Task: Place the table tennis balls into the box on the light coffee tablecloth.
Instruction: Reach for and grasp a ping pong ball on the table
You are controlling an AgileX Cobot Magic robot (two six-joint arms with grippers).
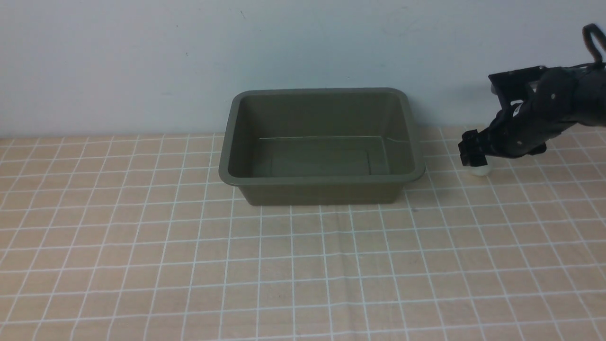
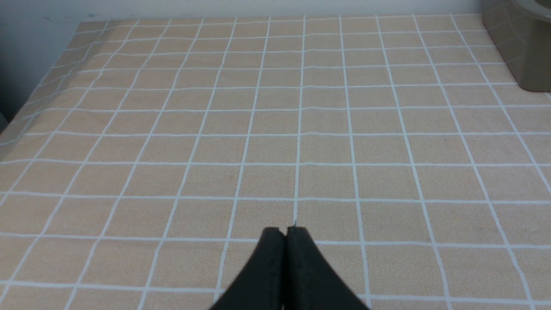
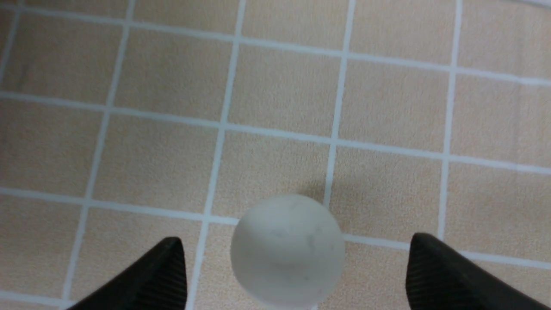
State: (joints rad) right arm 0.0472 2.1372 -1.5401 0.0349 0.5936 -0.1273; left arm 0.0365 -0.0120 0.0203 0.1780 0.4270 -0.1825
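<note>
Right end effector (image 1: 472,157) lowered over the single table tennis ball (image 3: 287,252), its two black ribbed fingers (image 3: 163,275) spread wide apart. The ball lies between them on the light coffee tablecloth (image 1: 142,237), with clear gaps on both sides, touching neither finger. The ball is a small, plain white, matte sphere with a few faint grey smudges; it is about one grid square wide and casts a soft shadow on the cloth. The box (image 1: 322,192), a dark olive-green rectangular tub with rounded corners, flared rim and sloping walls, stands empty on the covered tabletop to the left of the right end effector, apart from it. Left end effector (image 2: 285,230) hangs over bare cloth, jaws pressed together on nothing; one corner of the box shows well ahead of it.
</note>
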